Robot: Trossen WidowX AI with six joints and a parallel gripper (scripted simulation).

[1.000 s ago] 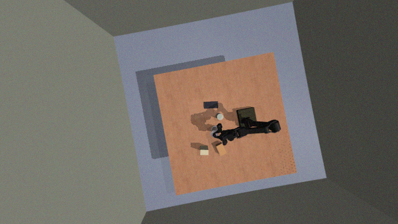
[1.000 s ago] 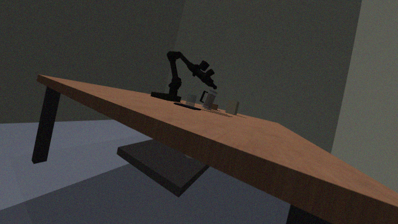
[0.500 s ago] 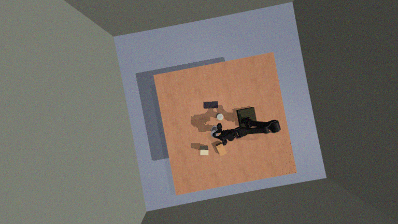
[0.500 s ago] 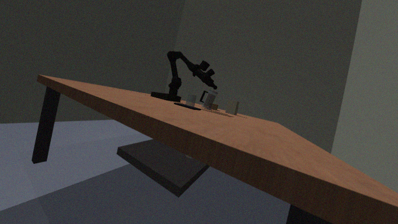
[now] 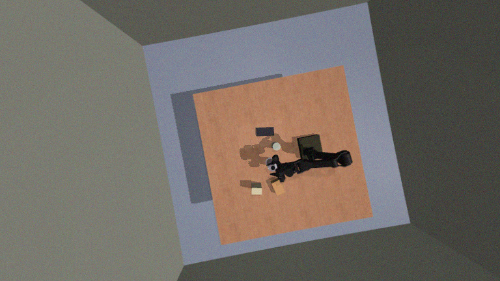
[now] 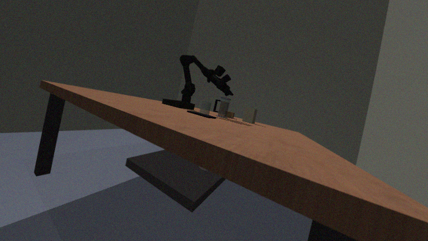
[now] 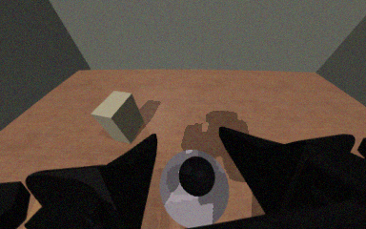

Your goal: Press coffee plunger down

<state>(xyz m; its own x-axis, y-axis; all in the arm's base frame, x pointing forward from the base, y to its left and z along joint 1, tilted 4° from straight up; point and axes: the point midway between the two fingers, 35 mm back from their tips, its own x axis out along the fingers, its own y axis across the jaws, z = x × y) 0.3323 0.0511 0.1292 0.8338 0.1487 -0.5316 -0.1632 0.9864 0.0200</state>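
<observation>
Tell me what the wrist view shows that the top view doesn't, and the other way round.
Wrist only: the dark plunger knob seen from straight above at the middle of the press's round lid, with the open gripper's jaws apart on either side, not touching it.

Top only: the whole arm, its base, a dark flat slab, a pale round cup and an orange block.

Both: the cream block and the wooden table.
</observation>
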